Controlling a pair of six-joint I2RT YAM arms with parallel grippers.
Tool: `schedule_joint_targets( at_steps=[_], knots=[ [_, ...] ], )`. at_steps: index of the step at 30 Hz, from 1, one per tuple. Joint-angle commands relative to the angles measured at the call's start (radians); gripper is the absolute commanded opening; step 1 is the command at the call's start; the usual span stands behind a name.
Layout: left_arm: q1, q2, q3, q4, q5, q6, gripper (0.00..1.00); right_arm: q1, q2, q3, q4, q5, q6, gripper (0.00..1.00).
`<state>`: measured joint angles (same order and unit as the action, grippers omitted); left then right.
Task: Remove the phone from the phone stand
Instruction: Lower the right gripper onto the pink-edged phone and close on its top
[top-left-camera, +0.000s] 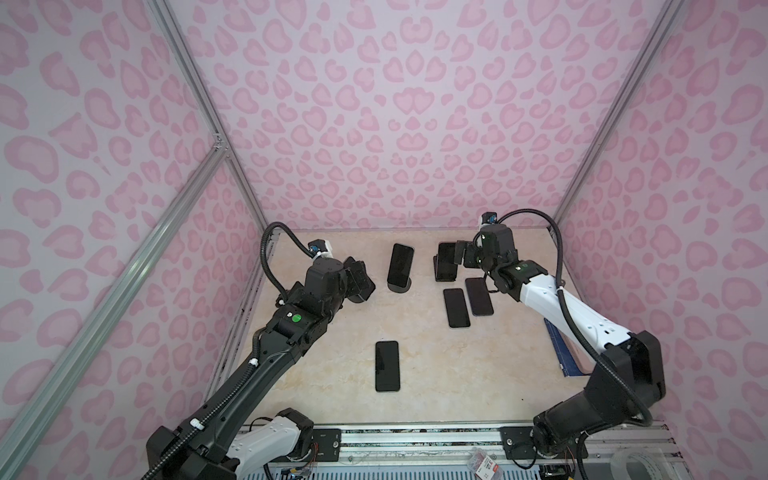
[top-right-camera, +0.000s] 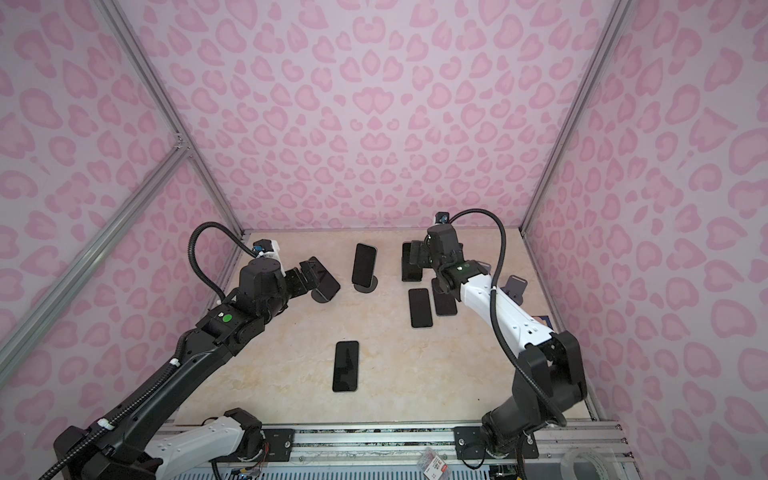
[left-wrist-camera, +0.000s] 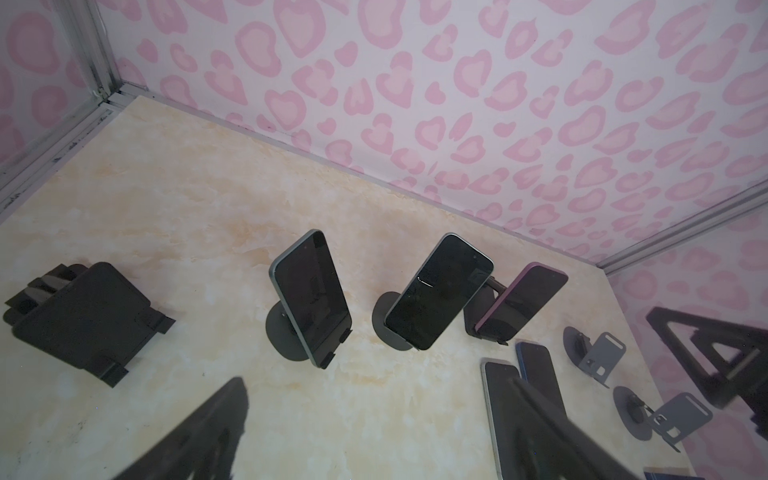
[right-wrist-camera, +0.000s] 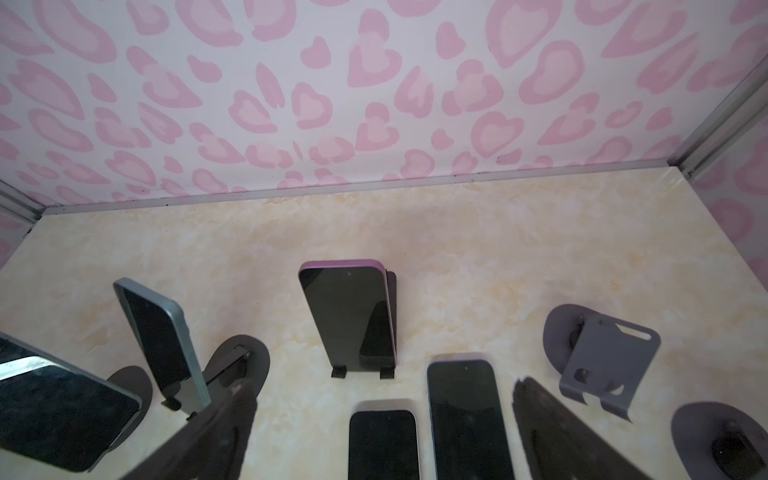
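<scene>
- Now the pink-edged phone (right-wrist-camera: 347, 316) leans on its black stand (right-wrist-camera: 340, 371), lips catching its bottom edge, far back on the table (right-wrist-camera: 457, 232).
- My right jaws face it, apart and empty, placed to straddle its sides.
- My left jaws, also apart, hold nothing.

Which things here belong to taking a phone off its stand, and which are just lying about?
Job: purple phone, middle phone, green-edged phone, their stands, left claw, right claw.
Lying about: three flat phones, two empty grey stands, empty black stand.
</scene>
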<state>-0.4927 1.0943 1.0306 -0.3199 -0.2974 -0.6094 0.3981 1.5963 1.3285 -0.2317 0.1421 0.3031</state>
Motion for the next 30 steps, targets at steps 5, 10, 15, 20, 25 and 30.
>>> schedule_joint_targets(
  at_steps=[5, 10, 15, 20, 25, 30],
  knots=[
    [0.000, 0.021, 0.022, 0.001, 0.101, -0.021, 0.97, -0.031, 0.216, 0.246, -0.079, -0.162, -0.055, 0.99],
    [0.000, 0.004, 0.005, 0.022, 0.125, -0.029, 0.97, -0.037, 0.324, 0.386, -0.143, -0.159, -0.049, 0.99],
    [0.000, -0.002, 0.008, 0.020, 0.139, -0.032, 0.97, -0.029, 0.393, 0.472, -0.192, -0.132, -0.038, 0.99],
    [0.000, -0.005, 0.003, 0.031, 0.162, -0.039, 0.97, -0.016, 0.425, 0.486, -0.201, -0.095, -0.039, 0.99],
    [0.000, -0.002, 0.005, 0.031, 0.173, -0.041, 0.97, -0.011, 0.444, 0.478, -0.188, -0.050, -0.035, 0.99],
    [0.000, -0.001, 0.004, 0.030, 0.174, -0.044, 0.97, -0.012, 0.444, 0.436, -0.155, -0.044, 0.000, 0.99]
  ],
)
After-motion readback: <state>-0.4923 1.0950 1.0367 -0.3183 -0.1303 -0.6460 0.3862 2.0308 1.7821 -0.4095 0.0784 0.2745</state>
